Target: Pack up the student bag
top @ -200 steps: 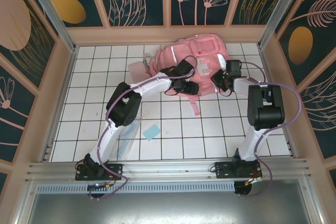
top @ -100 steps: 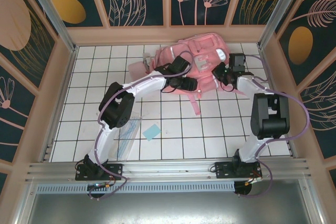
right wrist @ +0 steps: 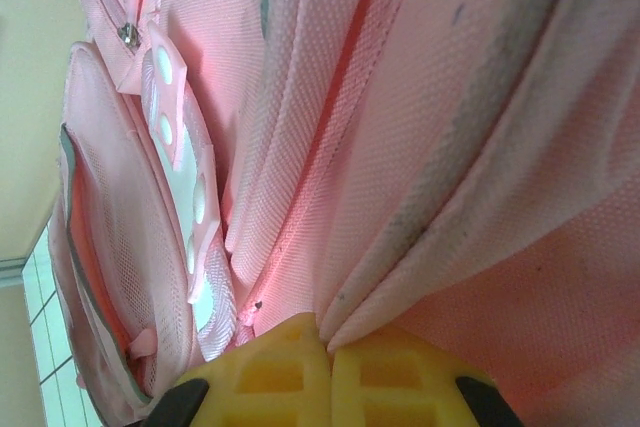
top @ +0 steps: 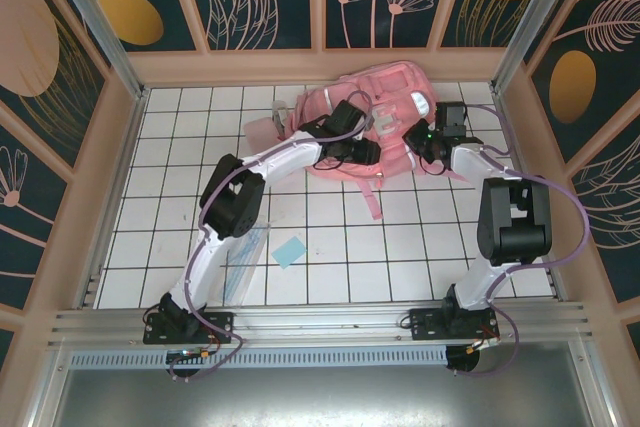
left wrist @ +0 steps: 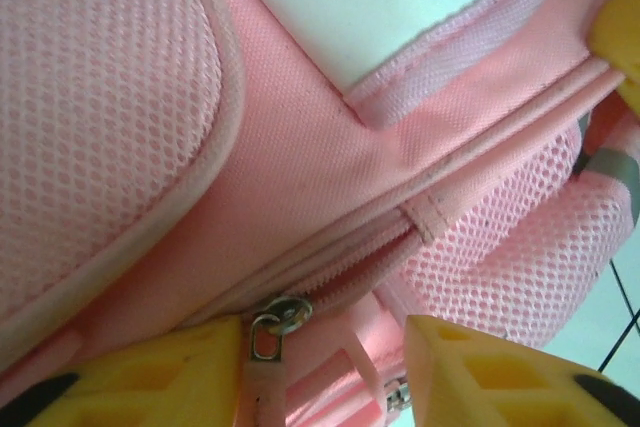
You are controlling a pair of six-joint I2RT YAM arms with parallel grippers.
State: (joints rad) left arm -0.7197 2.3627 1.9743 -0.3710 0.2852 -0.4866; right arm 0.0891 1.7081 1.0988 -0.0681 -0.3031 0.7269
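The student bag (top: 385,97), a big soft pink backpack, lies at the back of the tiled floor. My left gripper (top: 362,152) is at its near edge. In the left wrist view its yellow fingers (left wrist: 150,377) stand apart, open. A metal zipper slider (left wrist: 280,312) with a pink pull tab (left wrist: 262,387) hangs between them, right beside the left finger. My right gripper (top: 413,137) is at the bag's right side. Its fingers (right wrist: 270,372) are pressed together, shut on a fold of the bag's pink fabric (right wrist: 450,197).
A pale blue card (top: 290,250) and a clear flat plastic piece (top: 240,259) lie on the white tiles near the left arm. A pale pink flat item (top: 264,129) rests left of the bag. Wooden walls and metal posts enclose the floor.
The bag has stayed in about the same place with the right gripper holding its fabric. The left gripper moved along the bag's near edge and its jaws have narrowed round the zipper pull.
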